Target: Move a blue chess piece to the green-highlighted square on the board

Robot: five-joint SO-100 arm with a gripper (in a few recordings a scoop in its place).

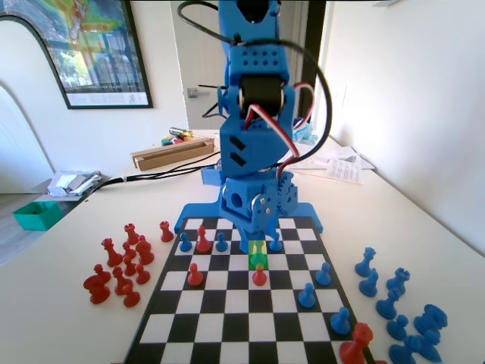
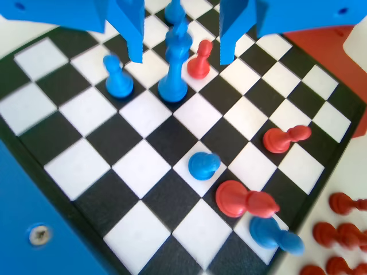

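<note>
Between open end effector [image 2: 180, 56] jaws: blue chess piece [image 2: 175, 66].

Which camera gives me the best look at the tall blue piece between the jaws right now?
The wrist view. The blue chess piece stands upright on the board, in full sight in the gap of the open gripper, a red pawn just beyond it. In the fixed view the arm's lower body covers that spot, so I can't make the piece out.

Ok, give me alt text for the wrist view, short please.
The open gripper hangs over the board with its jaws either side of the tall blue chess piece, not touching it. A red pawn stands just right of it, a blue pawn left.
</note>
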